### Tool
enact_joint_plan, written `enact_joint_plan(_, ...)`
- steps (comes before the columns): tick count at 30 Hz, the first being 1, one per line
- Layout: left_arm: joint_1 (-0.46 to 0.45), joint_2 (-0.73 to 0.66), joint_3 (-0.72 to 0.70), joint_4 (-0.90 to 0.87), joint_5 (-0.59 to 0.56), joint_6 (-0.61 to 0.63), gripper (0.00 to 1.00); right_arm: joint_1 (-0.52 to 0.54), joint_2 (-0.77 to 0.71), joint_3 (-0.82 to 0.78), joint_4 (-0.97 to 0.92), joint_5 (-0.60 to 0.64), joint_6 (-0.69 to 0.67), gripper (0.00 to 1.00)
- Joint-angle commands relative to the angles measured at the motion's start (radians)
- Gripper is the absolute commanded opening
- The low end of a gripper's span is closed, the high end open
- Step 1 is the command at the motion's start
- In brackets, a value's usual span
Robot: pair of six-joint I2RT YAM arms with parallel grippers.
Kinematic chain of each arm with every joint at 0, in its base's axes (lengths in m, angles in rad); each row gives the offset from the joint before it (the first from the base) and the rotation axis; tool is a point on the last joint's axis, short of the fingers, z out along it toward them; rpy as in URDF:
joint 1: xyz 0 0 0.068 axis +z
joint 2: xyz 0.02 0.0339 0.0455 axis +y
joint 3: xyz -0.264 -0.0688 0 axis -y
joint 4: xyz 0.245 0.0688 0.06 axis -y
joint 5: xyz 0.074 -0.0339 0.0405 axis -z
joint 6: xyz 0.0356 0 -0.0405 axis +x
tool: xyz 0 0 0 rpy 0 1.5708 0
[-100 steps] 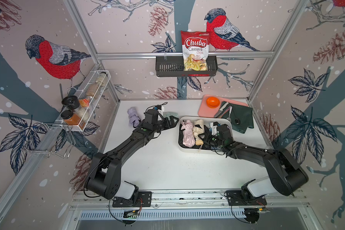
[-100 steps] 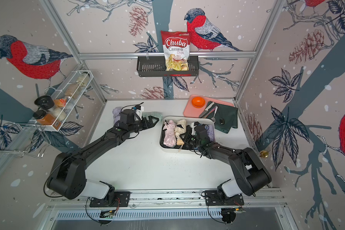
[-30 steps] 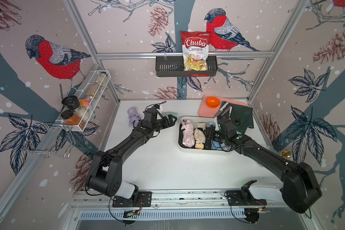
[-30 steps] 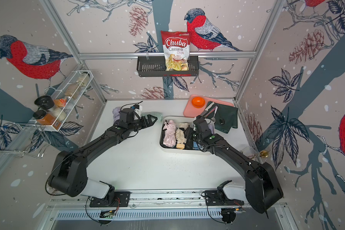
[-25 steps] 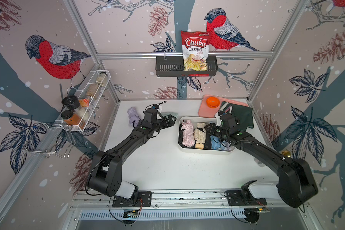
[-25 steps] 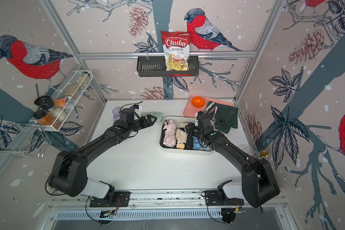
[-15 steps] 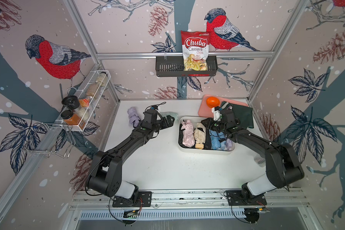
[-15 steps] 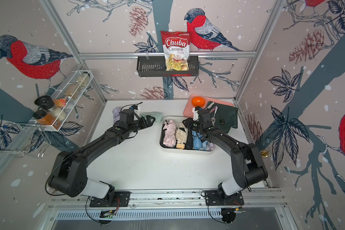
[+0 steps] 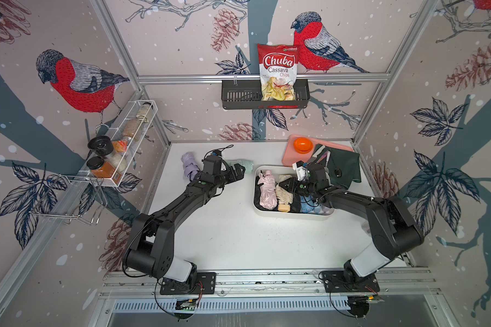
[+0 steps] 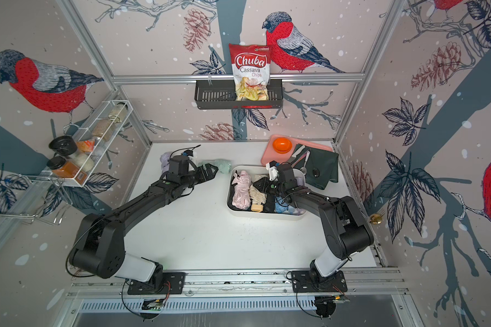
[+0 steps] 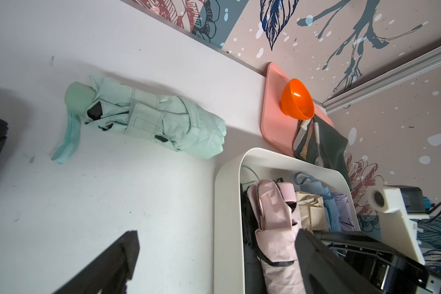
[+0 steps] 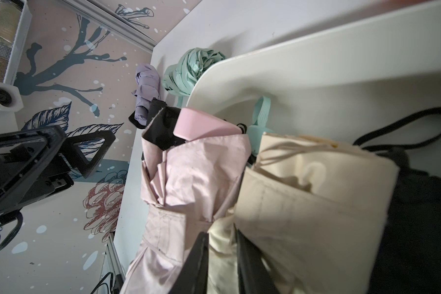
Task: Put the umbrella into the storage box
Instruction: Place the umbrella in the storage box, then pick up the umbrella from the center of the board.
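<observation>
The cream-white storage box [image 9: 292, 215] [image 10: 267, 217] stands right of the table's middle and holds several folded umbrellas, among them pink [image 9: 267, 189], cream [image 9: 284, 194] and blue [image 9: 305, 205]. My right gripper [image 9: 288, 182] [image 12: 222, 239] reaches into the box, its jaws part open around a fold of the cream umbrella [image 12: 303, 193]. A mint umbrella [image 9: 243, 165] [image 11: 148, 119] lies on the table just left of the box's back corner. My left gripper [image 9: 237, 172] [image 11: 214, 254] hovers open beside it, holding nothing. A lilac umbrella [image 9: 188, 167] lies behind the left wrist.
A pink tray [image 9: 289, 158] with an orange bowl [image 9: 303, 144], cutlery and a dark green cloth [image 9: 345, 167] sits behind the box. A black wall basket [image 9: 238, 97] holds a chips bag [image 9: 278, 73]. A wire spice rack [image 9: 119, 147] hangs on the left wall.
My right gripper has left the blue umbrella lying in the box, swung toward the box's back left and kept its jaws part open, now around the cream umbrella. The left arm has shifted a little and sunk slightly.
</observation>
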State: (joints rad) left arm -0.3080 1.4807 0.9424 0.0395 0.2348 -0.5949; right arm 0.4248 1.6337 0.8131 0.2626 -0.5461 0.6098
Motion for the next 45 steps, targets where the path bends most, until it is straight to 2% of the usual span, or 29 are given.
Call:
enact_joint_plan(1, 0.018, 0.000, -0.008, 0.005, -0.008, 0.002, 0.99, 0.005, 0.023, -0.011, -0.029, -0.008, 0.020, 0.23)
enact_joint_plan(5, 0.044, -0.006, -0.017, -0.013, -0.027, -0.010, 0.99, 0.020, 0.030, -0.009, -0.069, -0.008, 0.016, 0.18)
enact_joint_plan(9, 0.086, -0.004, -0.014, -0.084, -0.119, -0.023, 0.99, 0.046, -0.013, 0.006, -0.129, 0.015, -0.009, 0.18)
enact_joint_plan(15, 0.185, 0.045, 0.006, -0.190, -0.267, 0.036, 0.99, 0.082, -0.122, 0.074, -0.247, 0.094, -0.061, 0.33)
enact_joint_plan(21, 0.227, 0.224, 0.139, -0.330, -0.408, 0.157, 0.98, 0.092, -0.193, 0.110, -0.302, 0.154, -0.081, 0.48)
enact_joint_plan(24, 0.227, 0.321, 0.220, -0.382, -0.437, 0.204, 0.97, 0.094, -0.221, 0.110, -0.312, 0.190, -0.086, 0.52)
enact_joint_plan(30, 0.227, 0.427, 0.311, -0.440, -0.481, 0.249, 0.98, 0.102, -0.245, 0.108, -0.316, 0.214, -0.092, 0.55)
enact_joint_plan(35, 0.231, 0.471, 0.330, -0.466, -0.468, 0.270, 0.99, 0.105, -0.248, 0.108, -0.313, 0.219, -0.092, 0.56)
enact_joint_plan(41, 0.226, 0.440, 0.263, -0.387, -0.283, 0.266, 0.99, 0.107, -0.237, 0.127, -0.312, 0.218, -0.092, 0.56)
enact_joint_plan(45, 0.207, 0.405, 0.242, -0.366, -0.243, 0.262, 0.99, 0.111, -0.222, 0.144, -0.310, 0.213, -0.091, 0.56)
